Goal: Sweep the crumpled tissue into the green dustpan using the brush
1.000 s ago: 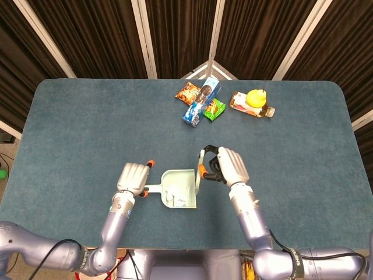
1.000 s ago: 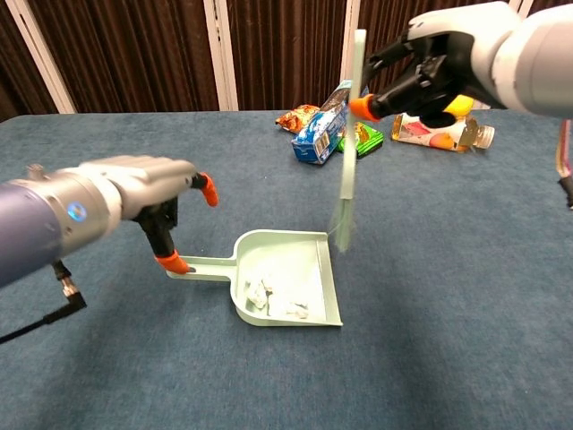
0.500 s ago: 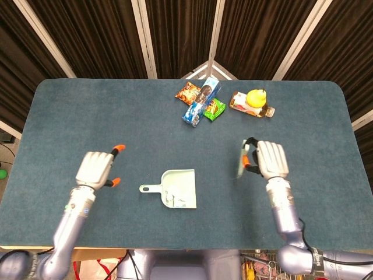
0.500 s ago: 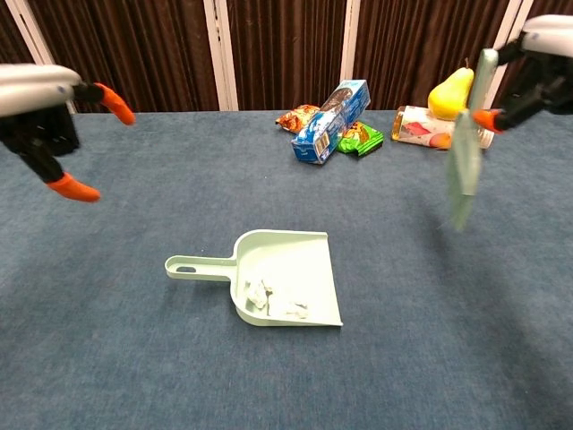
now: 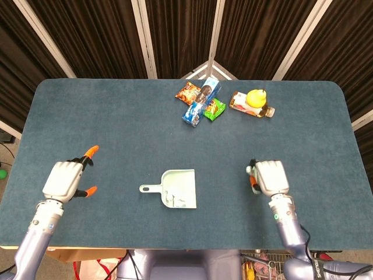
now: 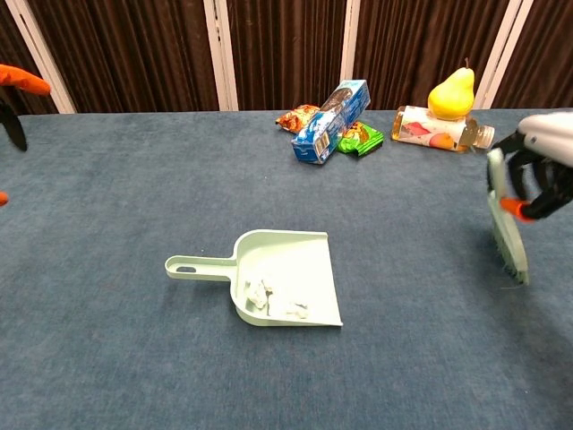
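The green dustpan (image 6: 286, 273) sits flat near the middle of the blue table (image 5: 116, 116), with its handle pointing toward the robot's left side. The crumpled tissue (image 6: 269, 298) lies inside the dustpan, in small white bits toward its side nearest the robot. The right hand (image 5: 271, 177) is far off to the right of the dustpan and is grasping the brush (image 6: 508, 235). In the chest view the brush hangs down from that hand, with its bristles low, close to the table. The left hand (image 5: 66, 178) is far off to the left, holding nothing, with its fingers apart and its orange tips spread. At the far side of the table are a blue cookie box (image 5: 201, 101), some snack packs (image 5: 187, 91), a juice bottle (image 5: 249, 107) lying down and a yellow pear (image 6: 451, 90).
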`<move>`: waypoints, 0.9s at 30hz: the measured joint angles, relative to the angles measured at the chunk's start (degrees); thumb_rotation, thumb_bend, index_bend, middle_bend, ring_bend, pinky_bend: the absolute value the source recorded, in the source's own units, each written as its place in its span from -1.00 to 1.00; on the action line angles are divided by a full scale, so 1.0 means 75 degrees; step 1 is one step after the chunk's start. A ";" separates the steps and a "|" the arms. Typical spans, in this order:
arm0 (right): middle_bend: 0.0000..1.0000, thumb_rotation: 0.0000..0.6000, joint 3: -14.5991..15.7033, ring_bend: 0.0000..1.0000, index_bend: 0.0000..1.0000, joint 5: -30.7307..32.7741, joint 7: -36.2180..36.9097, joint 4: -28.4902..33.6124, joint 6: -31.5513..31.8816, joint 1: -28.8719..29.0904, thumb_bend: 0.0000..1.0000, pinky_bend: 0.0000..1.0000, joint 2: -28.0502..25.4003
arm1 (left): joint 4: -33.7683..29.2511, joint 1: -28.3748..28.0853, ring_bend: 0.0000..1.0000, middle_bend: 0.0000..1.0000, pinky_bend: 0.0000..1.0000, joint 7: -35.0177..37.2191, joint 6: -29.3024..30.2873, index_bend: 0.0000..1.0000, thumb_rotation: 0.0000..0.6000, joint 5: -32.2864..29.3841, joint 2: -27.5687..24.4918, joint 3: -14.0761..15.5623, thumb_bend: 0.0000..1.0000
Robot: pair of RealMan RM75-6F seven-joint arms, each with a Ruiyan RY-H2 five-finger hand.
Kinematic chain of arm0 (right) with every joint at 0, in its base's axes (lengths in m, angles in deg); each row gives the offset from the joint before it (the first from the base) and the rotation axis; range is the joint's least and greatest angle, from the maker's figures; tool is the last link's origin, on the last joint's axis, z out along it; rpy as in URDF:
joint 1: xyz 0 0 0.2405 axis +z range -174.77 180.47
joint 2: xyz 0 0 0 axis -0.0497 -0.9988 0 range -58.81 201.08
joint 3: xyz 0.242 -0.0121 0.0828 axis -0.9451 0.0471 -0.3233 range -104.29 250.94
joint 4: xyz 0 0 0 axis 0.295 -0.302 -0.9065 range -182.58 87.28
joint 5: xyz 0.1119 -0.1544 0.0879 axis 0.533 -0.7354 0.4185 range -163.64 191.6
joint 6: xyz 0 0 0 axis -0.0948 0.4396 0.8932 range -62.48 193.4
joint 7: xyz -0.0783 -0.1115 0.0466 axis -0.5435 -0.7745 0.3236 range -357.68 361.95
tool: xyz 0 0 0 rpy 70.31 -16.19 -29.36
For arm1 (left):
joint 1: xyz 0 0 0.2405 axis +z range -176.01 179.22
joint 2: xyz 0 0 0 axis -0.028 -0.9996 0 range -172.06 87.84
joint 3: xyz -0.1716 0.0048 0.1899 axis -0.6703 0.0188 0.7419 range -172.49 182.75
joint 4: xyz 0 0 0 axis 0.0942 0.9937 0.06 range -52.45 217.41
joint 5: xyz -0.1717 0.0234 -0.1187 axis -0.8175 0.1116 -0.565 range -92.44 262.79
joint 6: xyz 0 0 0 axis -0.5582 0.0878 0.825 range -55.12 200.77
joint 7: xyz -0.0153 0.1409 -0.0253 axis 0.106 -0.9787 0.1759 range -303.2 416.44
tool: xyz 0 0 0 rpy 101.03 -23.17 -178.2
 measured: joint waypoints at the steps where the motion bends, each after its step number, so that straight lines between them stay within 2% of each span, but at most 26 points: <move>1: -1.00 1.00 0.0003 -1.00 -1.00 0.0078 -0.0036 0.0127 -0.0077 0.0006 -0.21 -0.88 0.0003 | 0.0027 0.0056 -0.99 -1.00 -0.85 0.0020 -0.0009 -1.00 1.00 0.0073 -0.0013 0.0041 -1.00; 4: -1.00 1.00 -0.0046 -1.00 -1.00 0.0264 -0.0045 0.0510 -0.0230 0.0004 -0.32 -0.91 0.0018 | 0.0077 0.0212 -1.00 -1.00 -0.94 0.0154 -0.0034 -1.00 1.00 0.0262 -0.0042 0.0131 -1.00; 8: -1.00 1.00 -0.0138 -1.00 -1.00 0.0268 0.0234 0.0893 -0.0285 -0.0070 -0.34 -0.91 -0.0032 | 0.0118 0.0450 -1.00 -1.00 -0.97 0.0423 -0.0027 -1.00 1.00 0.0519 -0.0082 0.0237 -1.00; 14: -1.00 1.00 -0.0054 -1.00 -1.00 -0.0249 0.0494 0.1303 -0.0220 -0.0307 -0.34 -0.91 -0.0498 | 0.0266 0.0856 -1.00 -1.00 -0.97 0.0740 0.0092 -1.00 1.00 0.1082 -0.0180 0.0471 -1.00; 20: -1.00 1.00 0.0457 -1.00 -1.00 -0.1126 0.0782 0.1196 0.0015 -0.0813 -0.34 -0.98 -0.1111 | 0.0771 0.1376 -1.00 -1.00 -0.98 0.1213 0.0488 -1.00 1.00 0.1986 -0.0204 0.0758 -1.00; 27: -1.00 1.00 0.1337 -1.00 -1.00 -0.2862 0.2125 0.0523 0.0761 -0.1960 -0.34 -1.00 -0.1814 | 0.2115 0.2100 -1.00 -1.00 -1.00 0.1862 0.1272 -1.00 1.00 0.3139 -0.0097 0.1078 -1.00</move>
